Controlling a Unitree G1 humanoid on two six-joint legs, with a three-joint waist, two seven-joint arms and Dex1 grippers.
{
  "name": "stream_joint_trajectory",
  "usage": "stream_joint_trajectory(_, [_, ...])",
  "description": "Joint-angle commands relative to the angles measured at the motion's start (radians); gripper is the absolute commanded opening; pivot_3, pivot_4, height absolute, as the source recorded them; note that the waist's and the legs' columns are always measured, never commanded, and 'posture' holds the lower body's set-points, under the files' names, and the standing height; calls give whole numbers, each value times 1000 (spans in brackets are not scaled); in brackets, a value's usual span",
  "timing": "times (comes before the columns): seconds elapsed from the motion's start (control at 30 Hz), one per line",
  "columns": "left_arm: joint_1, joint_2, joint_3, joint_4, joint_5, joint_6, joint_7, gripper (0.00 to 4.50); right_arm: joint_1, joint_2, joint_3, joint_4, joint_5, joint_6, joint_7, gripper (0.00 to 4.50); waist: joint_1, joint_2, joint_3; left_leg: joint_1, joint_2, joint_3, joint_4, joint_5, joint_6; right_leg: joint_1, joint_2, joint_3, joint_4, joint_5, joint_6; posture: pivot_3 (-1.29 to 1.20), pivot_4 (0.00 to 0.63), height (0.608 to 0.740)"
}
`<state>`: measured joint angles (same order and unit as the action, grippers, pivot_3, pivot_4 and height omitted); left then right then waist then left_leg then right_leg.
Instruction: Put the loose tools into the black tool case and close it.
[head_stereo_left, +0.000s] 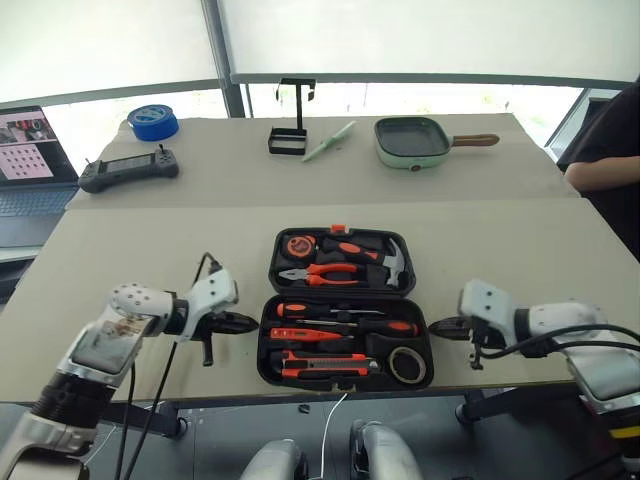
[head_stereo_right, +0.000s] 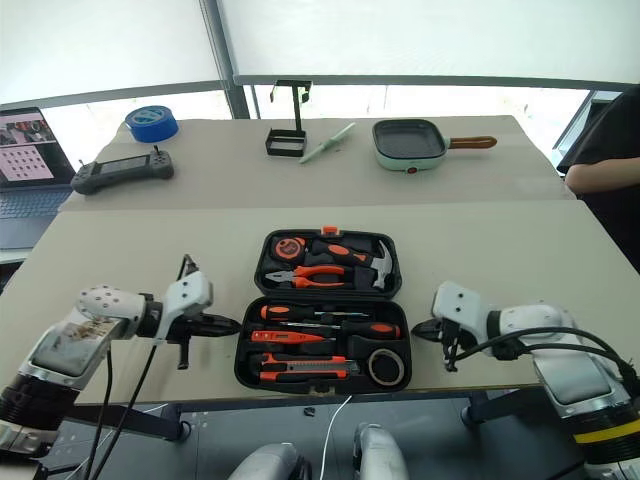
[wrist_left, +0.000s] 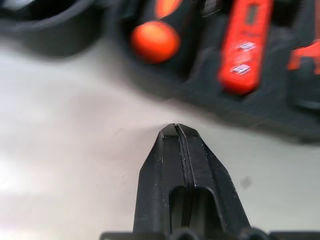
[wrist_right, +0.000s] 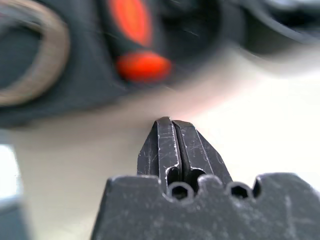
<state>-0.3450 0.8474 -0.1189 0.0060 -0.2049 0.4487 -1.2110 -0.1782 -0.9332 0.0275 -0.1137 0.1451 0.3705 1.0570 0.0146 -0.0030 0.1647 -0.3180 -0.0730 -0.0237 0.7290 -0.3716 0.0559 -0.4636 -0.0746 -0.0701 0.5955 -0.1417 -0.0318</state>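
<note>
The black tool case (head_stereo_left: 340, 291) lies open near the table's front edge, lid half toward the far side. In its near half rest two orange-and-black screwdrivers (head_stereo_left: 345, 312), a slim orange tool (head_stereo_left: 305, 334), a utility knife (head_stereo_left: 320, 367) and a small dark tape roll (head_stereo_left: 407, 364). My left gripper (head_stereo_left: 250, 323) is shut and empty, just left of the case and pointing at its side. In the left wrist view its tips (wrist_left: 176, 129) sit close to the case wall. On the other side my right gripper (head_stereo_left: 437, 325) is shut and empty too, pointing at the case's right side (wrist_right: 170, 122).
Pliers (head_stereo_left: 325, 272), a hammer (head_stereo_left: 390, 258) and a tape measure (head_stereo_left: 298, 245) sit in the lid half. Farther back are a blue tape roll (head_stereo_left: 153, 122), a black controller (head_stereo_left: 128, 170), a black stand (head_stereo_left: 292, 130) and a green pan (head_stereo_left: 412, 141). A laptop (head_stereo_left: 30, 150) is at left, a person (head_stereo_left: 610, 150) at right.
</note>
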Motion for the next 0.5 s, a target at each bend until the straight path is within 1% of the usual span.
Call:
stream_joint_trajectory(0.03, [-91, 13, 92, 99, -58, 171, 45, 640, -47, 9, -129, -9, 106, 206, -54, 736, 0, 0, 0, 0, 0, 0, 0, 0, 0, 0, 0, 0, 0, 0, 0, 0, 150, 740])
stream_joint_trajectory(0.07, [-126, 0, 111, 119, -90, 241, 53, 1107, -73, 28, -152, -21, 152, 285, -68, 1194, -2, 0, 0, 0, 0, 0, 0, 0, 0, -1, 0, 0, 0, 0, 0, 0, 150, 740])
stream_joint_trajectory(0.13, [-214, -31, 137, 162, -151, 413, 75, 1773, -143, 76, -185, -48, 247, 449, -100, 1837, -3, 0, 0, -1, 0, 0, 0, 0, 0, -1, 1, 0, 0, 0, 0, 0, 150, 740])
stream_joint_trajectory(0.17, [-260, -55, 146, 186, -170, 476, 94, 2224, -184, 107, -191, -56, 285, 518, -121, 2231, -3, 0, 0, -1, 0, 0, 1, 0, 0, -1, 1, 0, 0, 0, 0, 0, 150, 740])
stream_joint_trajectory(0.2, [-299, -80, 154, 209, -189, 526, 113, 2545, -219, 134, -193, -61, 316, 577, -140, 2532, -3, -1, 0, -2, 0, 0, 1, 0, 0, -1, 0, 0, 0, 0, 0, 0, 150, 740])
stream_joint_trajectory(0.27, [-370, -146, 169, 254, -219, 611, 159, 3298, -289, 195, -180, -50, 343, 664, -197, 3247, -3, -1, 0, -2, 0, 0, 1, 0, 0, -1, 0, 0, 1, 0, 0, 0, 150, 740])
stream_joint_trajectory(0.3, [-399, -177, 170, 272, -226, 642, 181, 3597, -318, 220, -167, -34, 340, 690, -227, 3521, -2, -1, 0, -2, 0, -1, 1, 0, 0, -1, 0, 0, 1, 0, 0, 0, 150, 740])
stream_joint_trajectory(0.37, [-443, -232, 164, 296, -227, 677, 228, 4392, -360, 256, -137, 7, 319, 715, -271, 4279, -1, -1, 0, -3, 0, -1, 1, 0, 0, -1, 0, -1, 1, 0, 0, 0, 150, 740])
stream_joint_trajectory(0.4, [-457, -254, 158, 304, -224, 684, 249, 4493, -376, 269, -122, 29, 304, 718, -291, 4446, -2, -1, 0, -3, 0, -1, 1, 0, 0, -1, 0, -1, 3, 1, 1, 0, 150, 740])
stream_joint_trajectory(0.5, [-485, -304, 131, 338, -195, 670, 310, 4493, -448, 330, -144, 136, 295, 771, -380, 4446, -6, -2, -1, -3, -2, 0, 2, 0, 0, -2, -1, -1, 6, 1, 1, 0, 150, 740])
